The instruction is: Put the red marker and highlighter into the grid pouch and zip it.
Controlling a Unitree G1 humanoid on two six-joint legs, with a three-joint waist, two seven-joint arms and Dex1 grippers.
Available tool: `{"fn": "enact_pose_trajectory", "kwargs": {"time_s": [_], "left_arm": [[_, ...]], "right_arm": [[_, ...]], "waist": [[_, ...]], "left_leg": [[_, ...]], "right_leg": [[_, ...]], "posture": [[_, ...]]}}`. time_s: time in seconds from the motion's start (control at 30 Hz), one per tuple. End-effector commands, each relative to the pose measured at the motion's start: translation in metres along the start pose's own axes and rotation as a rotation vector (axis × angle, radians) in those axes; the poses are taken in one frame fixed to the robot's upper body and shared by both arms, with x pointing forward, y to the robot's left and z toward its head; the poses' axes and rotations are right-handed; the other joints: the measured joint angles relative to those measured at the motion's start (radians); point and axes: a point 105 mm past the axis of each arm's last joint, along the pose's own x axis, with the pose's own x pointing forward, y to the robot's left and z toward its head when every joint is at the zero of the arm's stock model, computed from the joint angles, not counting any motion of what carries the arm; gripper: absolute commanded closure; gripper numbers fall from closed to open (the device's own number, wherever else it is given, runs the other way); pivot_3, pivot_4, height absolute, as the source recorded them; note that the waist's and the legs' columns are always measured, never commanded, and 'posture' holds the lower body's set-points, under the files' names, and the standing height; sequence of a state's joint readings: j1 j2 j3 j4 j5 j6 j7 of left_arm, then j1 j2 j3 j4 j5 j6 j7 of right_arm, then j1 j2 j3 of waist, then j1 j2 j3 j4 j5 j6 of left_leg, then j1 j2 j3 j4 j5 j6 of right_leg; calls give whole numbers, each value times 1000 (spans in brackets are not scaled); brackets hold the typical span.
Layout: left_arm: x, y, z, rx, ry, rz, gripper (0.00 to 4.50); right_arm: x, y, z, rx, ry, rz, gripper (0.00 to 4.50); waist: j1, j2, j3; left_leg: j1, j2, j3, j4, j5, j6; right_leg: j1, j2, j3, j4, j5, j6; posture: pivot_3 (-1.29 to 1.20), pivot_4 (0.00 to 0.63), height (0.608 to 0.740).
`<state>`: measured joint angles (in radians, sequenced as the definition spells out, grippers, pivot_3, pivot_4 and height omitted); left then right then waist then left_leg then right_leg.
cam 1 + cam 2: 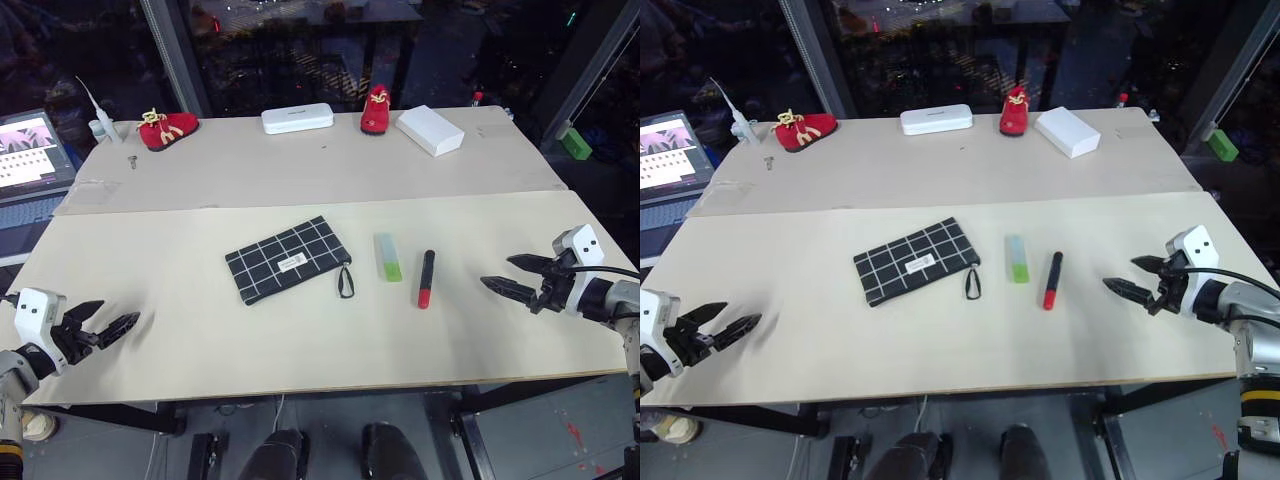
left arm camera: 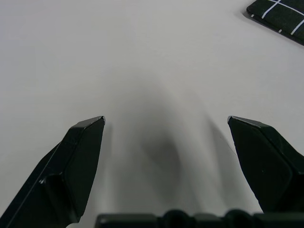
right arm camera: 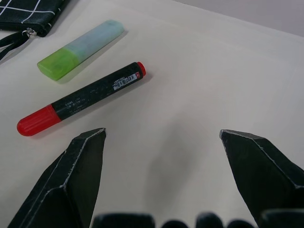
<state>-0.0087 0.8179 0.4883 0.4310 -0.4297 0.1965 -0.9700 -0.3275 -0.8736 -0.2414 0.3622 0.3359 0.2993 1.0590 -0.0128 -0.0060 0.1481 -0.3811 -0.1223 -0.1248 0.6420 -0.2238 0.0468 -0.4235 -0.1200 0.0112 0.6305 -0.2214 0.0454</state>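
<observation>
The grid pouch (image 1: 288, 260) looks like soft black cloth with thin white lines and a small white label. The highlighter (image 3: 80, 49) is smooth see-through plastic, pale at one end, bright green at the other. The red marker (image 3: 80, 99) is hard plastic, a bit shiny. The table (image 1: 300, 350) is pale, flat and matt.

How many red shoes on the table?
2, both along the far edge: one small red slipper-like shoe with yellow laces at far left, near the laptop; the other red shoe between the long white hard case and the white box.
</observation>
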Motion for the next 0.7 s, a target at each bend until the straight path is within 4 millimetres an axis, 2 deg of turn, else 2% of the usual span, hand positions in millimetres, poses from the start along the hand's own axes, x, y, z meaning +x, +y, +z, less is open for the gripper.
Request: {"fn": "enact_pose_trajectory", "kwargs": {"time_s": [0.03, 0.17, 0.23, 0.3, 0.33, 0.47, 0.57, 0.63, 0.7], "left_arm": [[2, -5, 18, 10, -38, -39, 12], [3, -20, 29, -1, -61, -161, 12], [4, -17, 34, 76, -74, -146, 0], [6, -11, 35, 230, -67, -105, 0], [7, -11, 34, 297, -58, -102, 0], [11, -15, 34, 469, -48, -115, 0], [18, -18, 41, 597, -73, -119, 0], [22, -23, 42, 666, -76, -144, 0], [25, -28, 42, 722, -76, -173, 0]], "right_arm": [[1, -1, 11, -29, -29, -13, 238], [4, -1, 11, -16, -37, -16, 238], [6, -4, 11, 6, -42, -31, 609], [8, -8, 13, 14, -44, -48, 1134], [8, -6, 14, 7, -48, -35, 1545], [10, -5, 19, 5, -62, -17, 2827], [12, -3, 22, -7, -68, -7, 3980], [15, 0, 23, -16, -70, 10, 4456], [19, 4, 26, -17, -77, 34, 4456]], "waist": [[0, 0, 0], [0, 0, 0], [0, 0, 0], [0, 0, 0], [0, 0, 0], [1, 0, 0], [2, 0, 0], [2, 0, 0], [2, 0, 0]], "left_leg": [[0, 0, 0, 0, 0, 0], [0, 0, 0, 0, 0, 0], [0, 0, 1, 0, 0, 0], [0, 1, 1, 0, 0, 0], [1, 1, 1, 0, 0, 0], [1, 2, 4, 0, 0, 0], [1, 2, 4, 0, -1, 1], [1, 2, 4, 0, -1, 1], [1, 2, 5, 0, -1, 1]], "right_leg": [[0, 0, 0, 0, 0, 0], [0, 0, 0, 0, 0, 1], [0, 0, 0, 0, 0, 1], [0, 1, 1, 0, 1, 0], [0, 1, 1, 0, 1, 0], [0, 1, 2, -1, 1, -1], [0, 1, 2, -1, 2, 0], [0, 1, 2, -1, 2, 0], [0, 1, 2, -1, 2, 0]], "posture": [[0, 150, 740], [0, 150, 740], [0, 150, 740], [0, 150, 740], [0, 150, 740], [0, 150, 740], [0, 150, 740], [0, 150, 740], [0, 150, 740]]}}
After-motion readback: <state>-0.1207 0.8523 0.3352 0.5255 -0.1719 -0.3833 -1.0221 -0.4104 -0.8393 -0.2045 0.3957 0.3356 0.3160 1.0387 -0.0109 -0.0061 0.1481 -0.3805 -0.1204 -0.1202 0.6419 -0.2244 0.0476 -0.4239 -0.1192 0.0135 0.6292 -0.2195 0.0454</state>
